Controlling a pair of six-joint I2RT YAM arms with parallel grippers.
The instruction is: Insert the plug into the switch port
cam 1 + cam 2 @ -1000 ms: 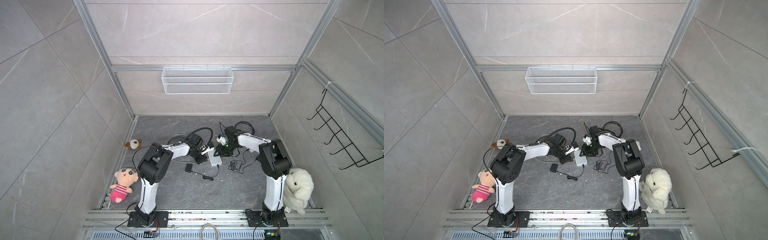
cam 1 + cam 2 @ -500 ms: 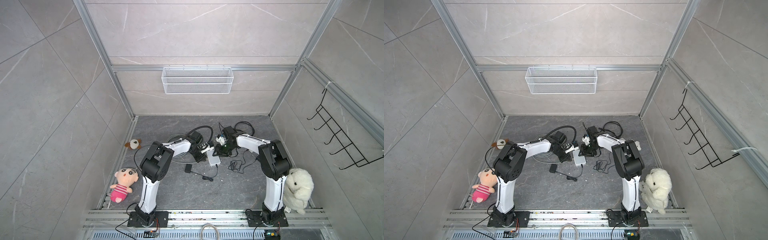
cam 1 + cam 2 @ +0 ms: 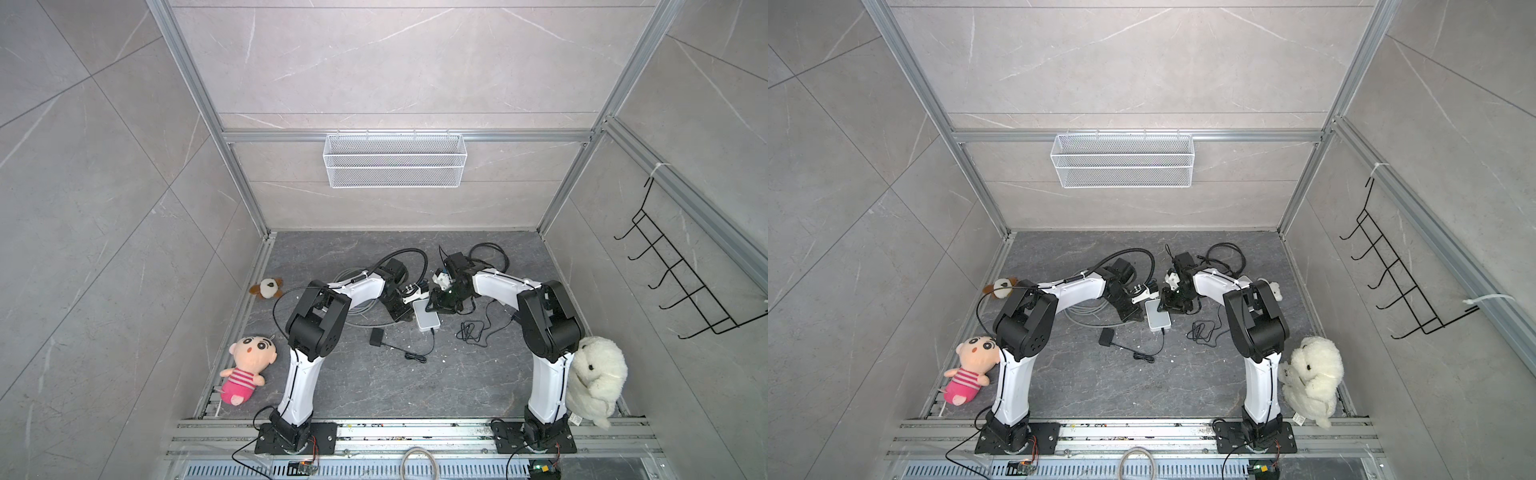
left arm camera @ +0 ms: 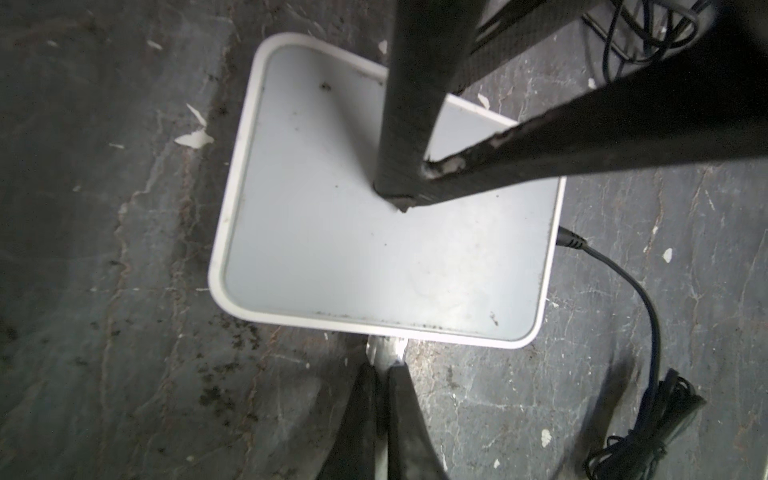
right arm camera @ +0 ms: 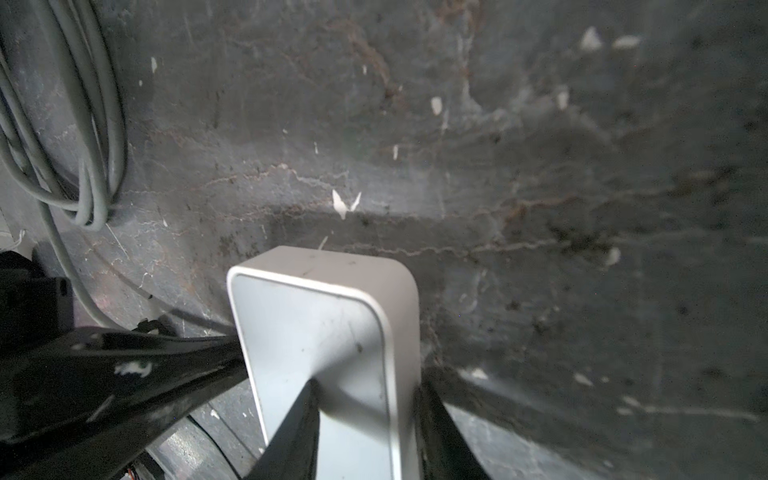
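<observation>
There's the left gripper (image 4: 380,368) clamped tight on the clear plug (image 4: 386,348) — nose against the white switch (image 3: 427,321), at its 10 o'clock side in a top view. At 1 o'clock sits the right gripper (image 5: 370,399), jaws narrow astride a corner — can't tell if it grips.

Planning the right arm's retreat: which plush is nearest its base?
The big white plush, right beside its lower link. The small white one lies farther back; the pink-striped doll and brown-and-white plush lie by the left arm.
</observation>
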